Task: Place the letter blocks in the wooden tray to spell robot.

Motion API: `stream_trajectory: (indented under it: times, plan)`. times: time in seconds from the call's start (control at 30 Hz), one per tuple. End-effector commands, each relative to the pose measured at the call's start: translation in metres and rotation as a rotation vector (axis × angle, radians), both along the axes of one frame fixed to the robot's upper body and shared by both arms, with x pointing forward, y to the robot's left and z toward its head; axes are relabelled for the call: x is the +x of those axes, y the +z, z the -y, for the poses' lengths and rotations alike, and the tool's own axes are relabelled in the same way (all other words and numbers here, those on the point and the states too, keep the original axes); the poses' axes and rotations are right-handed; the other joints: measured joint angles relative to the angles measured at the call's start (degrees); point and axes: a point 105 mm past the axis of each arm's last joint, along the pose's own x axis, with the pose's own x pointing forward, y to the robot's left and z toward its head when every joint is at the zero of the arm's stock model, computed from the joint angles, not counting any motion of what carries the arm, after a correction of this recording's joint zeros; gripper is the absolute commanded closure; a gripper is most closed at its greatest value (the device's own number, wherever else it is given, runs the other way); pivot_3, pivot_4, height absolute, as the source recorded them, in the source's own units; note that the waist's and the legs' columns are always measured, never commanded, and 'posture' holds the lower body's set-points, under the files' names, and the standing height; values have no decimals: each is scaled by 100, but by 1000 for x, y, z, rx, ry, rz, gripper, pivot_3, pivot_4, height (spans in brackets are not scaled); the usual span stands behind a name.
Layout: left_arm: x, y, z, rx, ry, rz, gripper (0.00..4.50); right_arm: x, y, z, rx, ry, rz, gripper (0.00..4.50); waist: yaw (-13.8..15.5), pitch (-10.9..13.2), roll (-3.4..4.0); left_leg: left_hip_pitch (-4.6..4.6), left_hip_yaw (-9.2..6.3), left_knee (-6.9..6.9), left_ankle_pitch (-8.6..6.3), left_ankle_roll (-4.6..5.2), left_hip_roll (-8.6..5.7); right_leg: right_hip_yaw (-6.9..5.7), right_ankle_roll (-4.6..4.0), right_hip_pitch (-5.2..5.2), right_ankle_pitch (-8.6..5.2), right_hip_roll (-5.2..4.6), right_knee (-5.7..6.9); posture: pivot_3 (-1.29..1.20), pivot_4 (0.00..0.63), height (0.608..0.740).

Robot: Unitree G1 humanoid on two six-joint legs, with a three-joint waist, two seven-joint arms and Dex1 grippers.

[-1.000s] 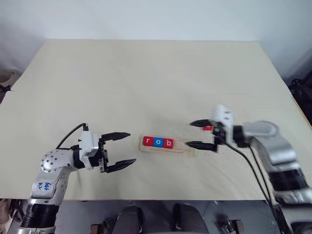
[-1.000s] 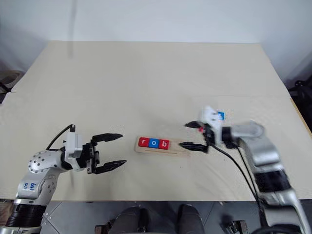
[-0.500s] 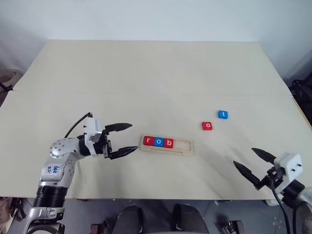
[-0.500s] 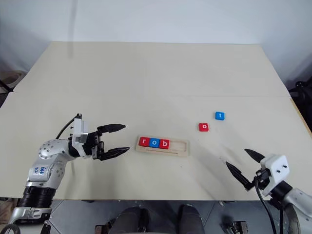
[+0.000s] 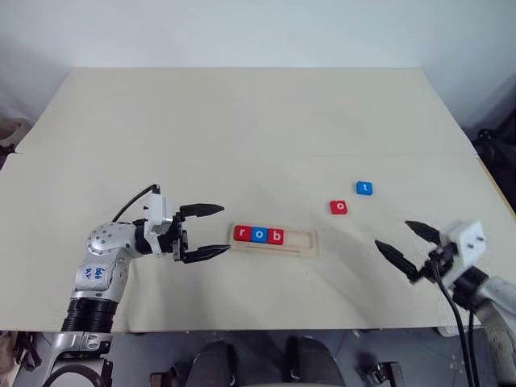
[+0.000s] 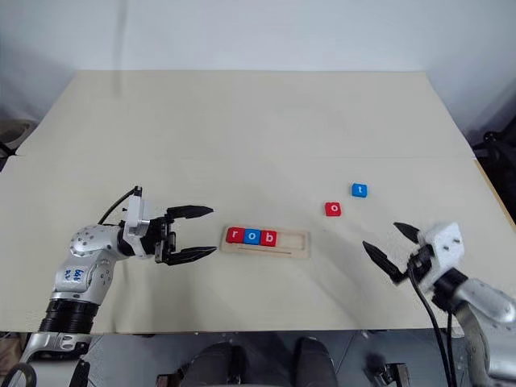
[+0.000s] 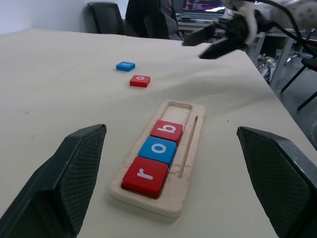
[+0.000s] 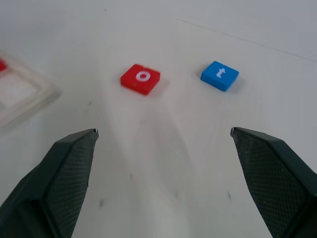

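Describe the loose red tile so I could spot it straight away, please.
Start at the wooden tray near the front middle of the table, which holds three tiles spelling r, o, b. Look past the tray's empty end, toward the robot's right and a little further back: two loose tiles lie on the bare tabletop. Yours is the red o tile, nearer the tray; its neighbour, the t tile, is blue.
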Motion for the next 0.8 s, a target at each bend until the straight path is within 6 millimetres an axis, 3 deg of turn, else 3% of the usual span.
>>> stream_trajectory:
  times: [0.03, 0.2, 0.3, 0.53, 0.8]
  plan:
    - [-7, 6, 2, -8, -5, 46, 0, 19, 7, -2, -34, -19, -30, 7, -1, 0, 0, -1, -1, 0, 0, 0, 0, -2, 0, 0, 0, 1, -1, 0, 150, 740]
    - [-13, 6, 2, -33, 17, 36, 0, 47, 9, -1, -73, -89, -54, 7, 18, 0, 0, -10, 1, 0, 0, 1, -3, -7, 1, -1, 0, -5, -5, 0, 150, 740]
    - [-14, 6, 0, -39, 45, 28, 0, 53, 10, -1, -80, -102, -57, 7, 18, 0, 0, -12, 2, 1, 0, 1, -3, -9, 1, -1, 0, -5, -5, 0, 150, 740]
    - [-15, 3, -3, -32, 78, 20, 0, 49, 20, -17, -31, -58, -50, 7, 6, 0, 0, -12, 2, 0, 0, 1, -1, -8, 1, -2, 0, -3, -4, 0, 150, 740]
    - [-14, 2, 1, -16, 53, 31, 0, 34, 26, -54, -140, 253, -15, 7, 6, 0, 0, -12, 2, 0, -1, 1, -2, -9, 1, -2, 0, -2, -6, 0, 150, 740]
